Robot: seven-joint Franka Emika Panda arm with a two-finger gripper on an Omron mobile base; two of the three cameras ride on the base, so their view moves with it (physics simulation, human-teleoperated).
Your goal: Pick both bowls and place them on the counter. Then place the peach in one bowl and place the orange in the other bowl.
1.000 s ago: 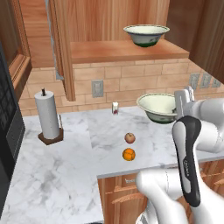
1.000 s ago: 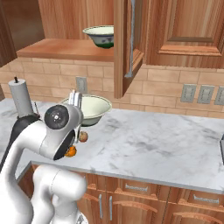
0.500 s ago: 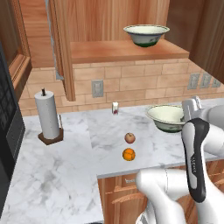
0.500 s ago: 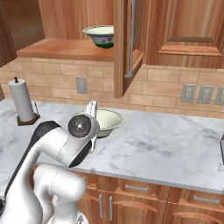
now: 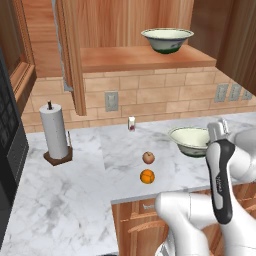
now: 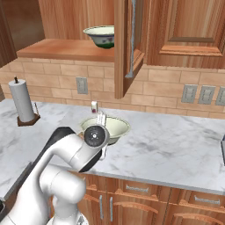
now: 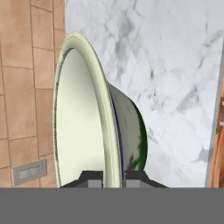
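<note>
Gripper (image 7: pixel 113 178) is pinching the rim of one bowl (image 5: pixel 192 141), holding it level just over the counter (image 5: pixel 75 200) nr peach (image 5: pixel 148 158) & orange (image 5: pixel 147 176), prob. for set-down.

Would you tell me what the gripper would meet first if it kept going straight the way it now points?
The gripper is shut on the bowl rim, so the bowl itself lies ahead; past it, probably the marble counter, though depth is unclear.

Near rim of the held bowl (image 5: pixel 191 140) hidden behind the white arm in left base view, gripper (image 7: pixel 113 178) fingertips cut off by hand view's lower band, small bottle (image 5: pixel 131 123) by the backsplash too small to identify.
</note>
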